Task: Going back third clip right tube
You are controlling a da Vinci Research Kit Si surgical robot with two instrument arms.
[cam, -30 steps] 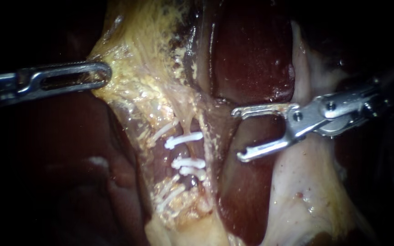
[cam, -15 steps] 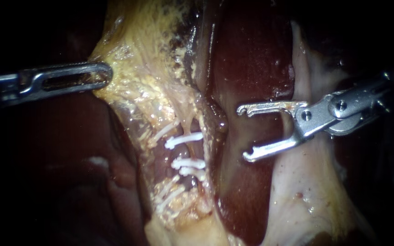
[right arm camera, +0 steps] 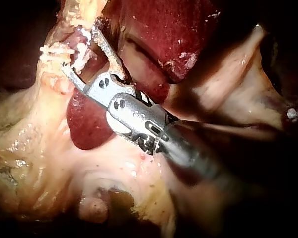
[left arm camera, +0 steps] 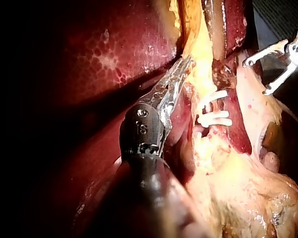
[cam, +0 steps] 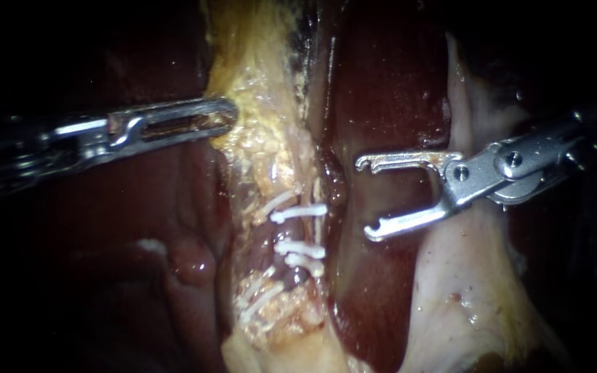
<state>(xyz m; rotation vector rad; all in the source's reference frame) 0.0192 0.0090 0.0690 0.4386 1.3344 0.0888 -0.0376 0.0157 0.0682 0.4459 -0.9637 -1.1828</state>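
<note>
Left tool (cam: 222, 117): jaws pressed together on the edge of the yellow fatty tissue (cam: 271, 148), one jaw on each side of it. No gap shows between them. The left wrist view agrees, with the tip set into the same yellow edge.

Right tool (cam: 365, 199): jaws spread wide and holding nothing. Only the dark red liver (cam: 381, 90) shows behind the gap. The hooked tips face the clipped area but touch neither tube nor clip. The right wrist view (right arm camera: 79, 49) shows the same wide spread, with the clips just beyond the tips.

Task's thing: three white clips (cam: 300, 247) lie crosswise on a tube (cam: 291, 230). One sits apart and two sit close together. They are just ahead of the right tool's tips, and a narrow strip of liver lies between the tips and the clips. I cannot tell which of the three counts as the third. From the left tool's grip they are further down the yellow strip, well apart from its tip.

Slanted clips (cam: 274, 202): more white clips, set at an angle on the left tool's side of the three. It is unclear what they are fastened to.

Pale tissue (cam: 464, 276) lies under the right tool's hinge and shaft.
</note>
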